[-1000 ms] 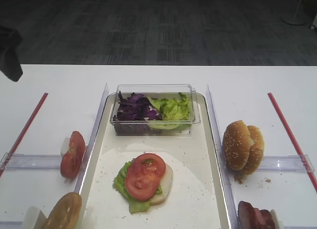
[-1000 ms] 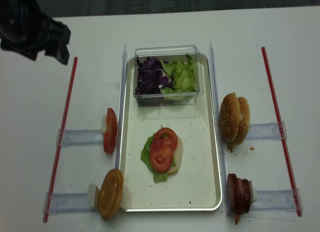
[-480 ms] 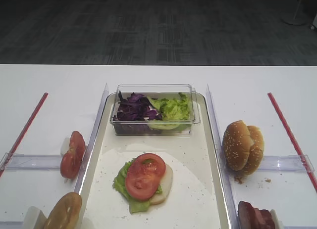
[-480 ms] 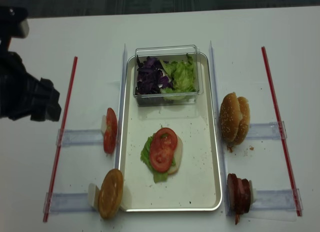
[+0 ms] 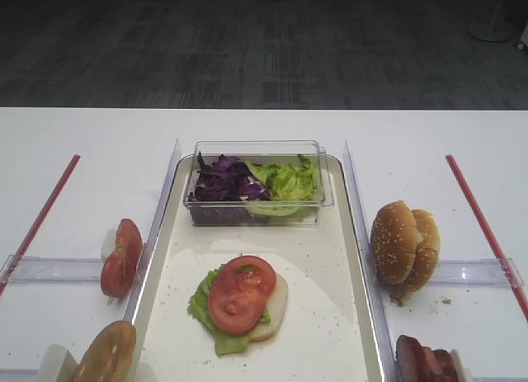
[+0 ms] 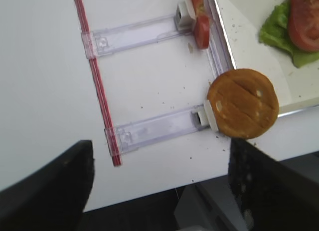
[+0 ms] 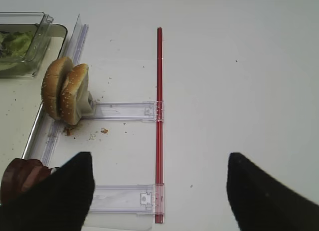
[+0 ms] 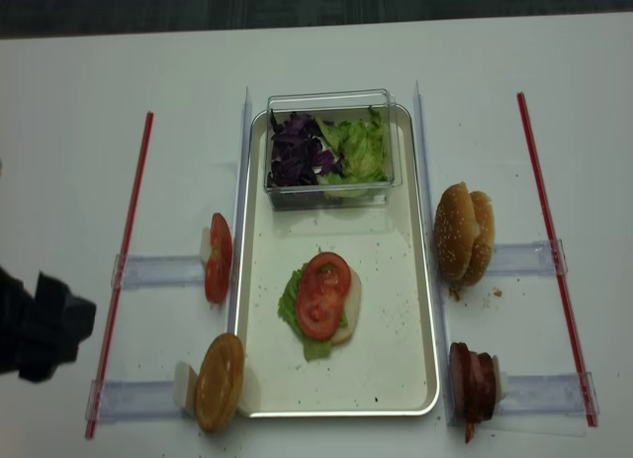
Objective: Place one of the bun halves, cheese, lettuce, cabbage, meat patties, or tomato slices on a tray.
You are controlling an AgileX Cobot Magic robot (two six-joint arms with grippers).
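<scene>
Now both pincers gape wide, empty: left pincer above the table's edge, right pincer above the table top. Glossy tomato slices top lettuce at the tray's six o'clock.

You see a cream tray with a shiny metallic rim and crumb-speckled matt floor, a clear glossy plastic box, wet-looking glossy tomato slices, ruffled lettuce, rough sesame-seeded bun halves and a smooth matt white table.
</scene>
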